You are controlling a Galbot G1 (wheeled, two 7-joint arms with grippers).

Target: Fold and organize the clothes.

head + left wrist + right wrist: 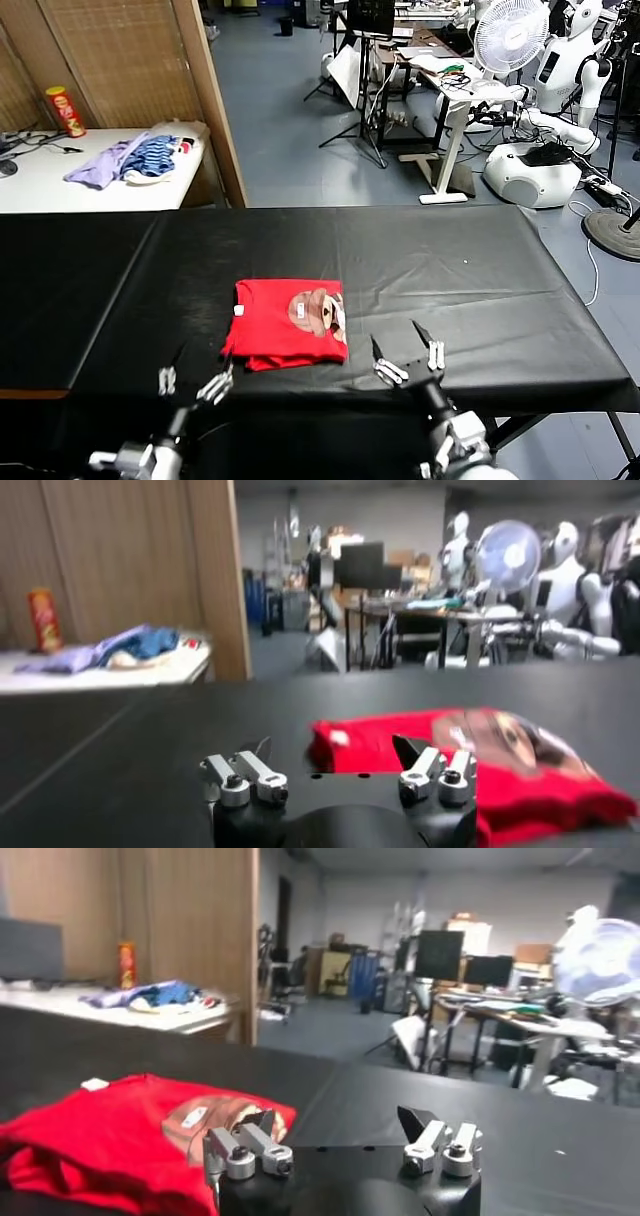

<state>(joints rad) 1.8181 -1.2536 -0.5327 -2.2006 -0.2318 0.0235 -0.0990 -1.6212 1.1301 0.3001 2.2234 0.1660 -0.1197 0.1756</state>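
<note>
The folded red T-shirt (pixel 289 324) lies flat on the black table (pixel 480 270), its long axis running left to right. Both grippers stand off its near edge, jaws spread and empty: the left gripper (pixel 192 376) beyond the near-left corner, the right gripper (pixel 408 356) just beyond the near-right corner, marginally farther off.
</note>
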